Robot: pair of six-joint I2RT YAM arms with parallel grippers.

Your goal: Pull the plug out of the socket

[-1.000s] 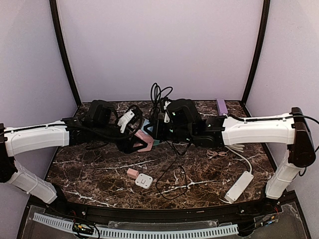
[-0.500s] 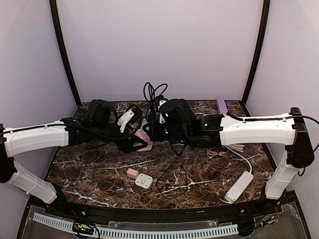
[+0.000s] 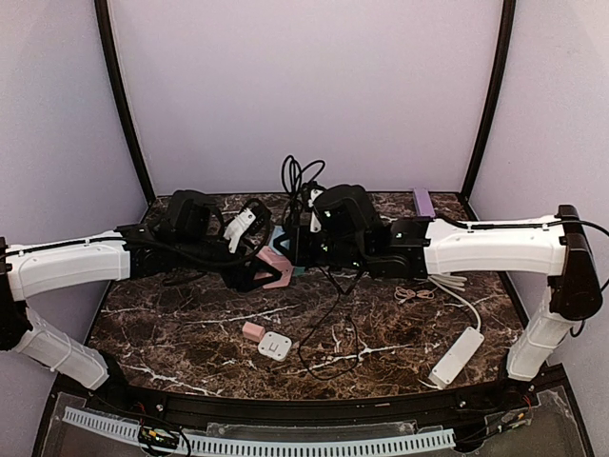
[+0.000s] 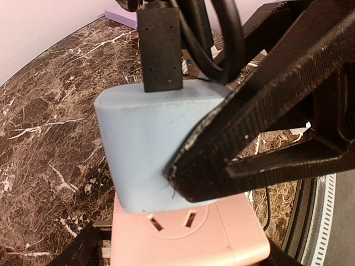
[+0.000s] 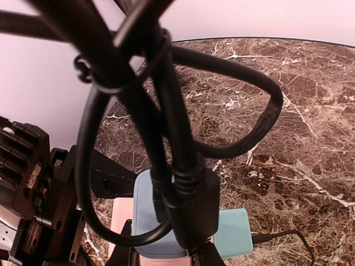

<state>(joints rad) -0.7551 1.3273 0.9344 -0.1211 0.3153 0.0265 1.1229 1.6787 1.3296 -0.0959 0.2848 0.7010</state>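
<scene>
The pink socket point(image 3: 280, 274) point(image 4: 222, 235) sits at mid-table, and my left gripper point(image 3: 259, 270) point(image 4: 183, 254) is shut on it from the left. A pale blue plug point(image 4: 144, 149) point(image 5: 145, 221) stands on the socket's face, one free outlet showing below it. A black connector point(image 4: 160, 50) point(image 5: 202, 216) with looped black cables enters the plug's top. My right gripper point(image 3: 298, 249) point(image 5: 172, 259) comes from the right and is shut on the blue plug, with one ribbed finger point(image 4: 249, 127) pressed against its side. The other finger is hidden.
A teal adapter point(image 5: 238, 233) sits beside the blue plug. In front lie a small flat pink block point(image 3: 252, 330), a white square adapter point(image 3: 275, 345) and a loose black cable point(image 3: 328, 357). A white power strip point(image 3: 457, 355) lies front right, a purple block point(image 3: 422, 202) at the back.
My right arm shifted left and then back right a little, and the cable loops above it swayed with it. The left arm and the socket have stayed put.
</scene>
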